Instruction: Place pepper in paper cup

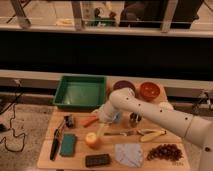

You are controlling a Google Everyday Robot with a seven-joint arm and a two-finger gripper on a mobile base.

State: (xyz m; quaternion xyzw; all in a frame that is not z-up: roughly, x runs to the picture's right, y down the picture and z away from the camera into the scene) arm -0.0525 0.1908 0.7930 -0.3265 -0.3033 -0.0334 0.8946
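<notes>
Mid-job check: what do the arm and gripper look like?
The arm is off-white: thick, rounded, smooth tubular segments, with no loose cables visible. The gripper, equally pale, sits at its tip beside the pepper.

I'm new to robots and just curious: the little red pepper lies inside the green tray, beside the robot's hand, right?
Not quite. The camera view shows the pepper on the wooden table, in front of the green tray, not inside it. It does lie beside the hand.
</notes>
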